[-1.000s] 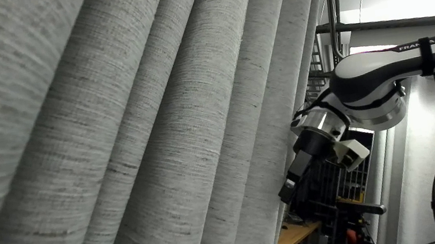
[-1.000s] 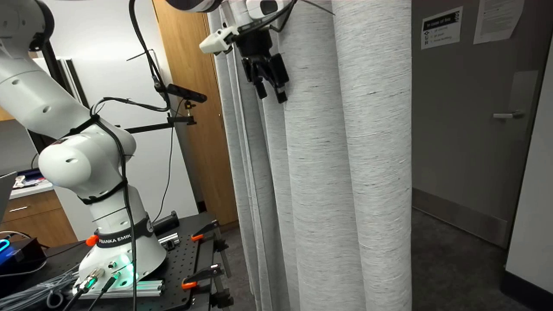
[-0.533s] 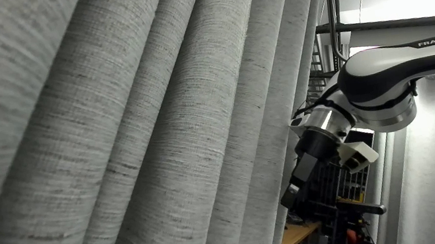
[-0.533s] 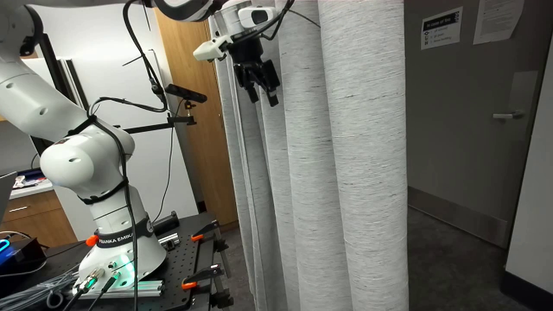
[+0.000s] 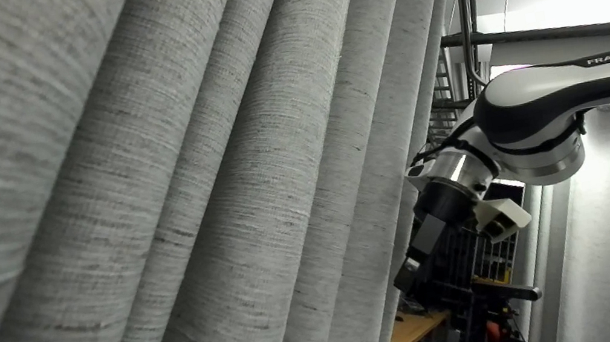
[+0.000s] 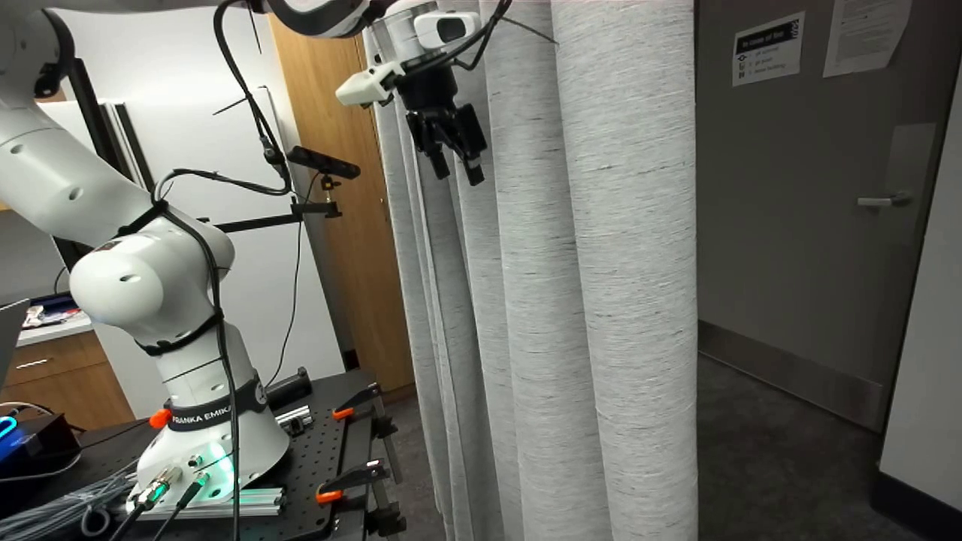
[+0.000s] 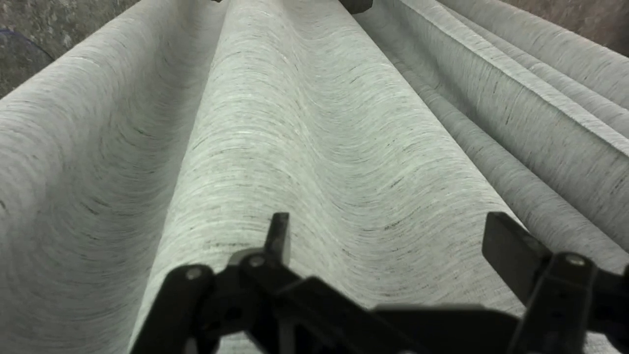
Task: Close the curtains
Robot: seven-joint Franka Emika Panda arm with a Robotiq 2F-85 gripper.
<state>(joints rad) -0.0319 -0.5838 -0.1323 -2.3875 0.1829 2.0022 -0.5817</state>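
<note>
The light grey curtain (image 6: 631,263) hangs in long vertical folds, its free edge on the door side. It fills much of an exterior view (image 5: 225,208) and most of the wrist view (image 7: 255,147). My black gripper (image 6: 457,173) is in front of the upper folds, pointing down. It also shows beside the curtain in an exterior view (image 5: 406,278). In the wrist view my gripper (image 7: 385,221) has its fingers wide apart with a fold behind the gap. No fabric is pinched between them. I cannot tell whether a finger touches the cloth.
A grey door (image 6: 812,188) with a lever handle stands beyond the curtain's free edge. A wooden panel (image 6: 338,188) stands behind the arm. A camera on a bracket (image 6: 325,163) is near the arm. Clamps (image 6: 353,481) sit on the robot table's edge.
The gripper moved slightly away from the door, then stayed still over the last half second. The curtain's free edge swung the same way, uncovering a little more of the door. The gripper stayed open.
</note>
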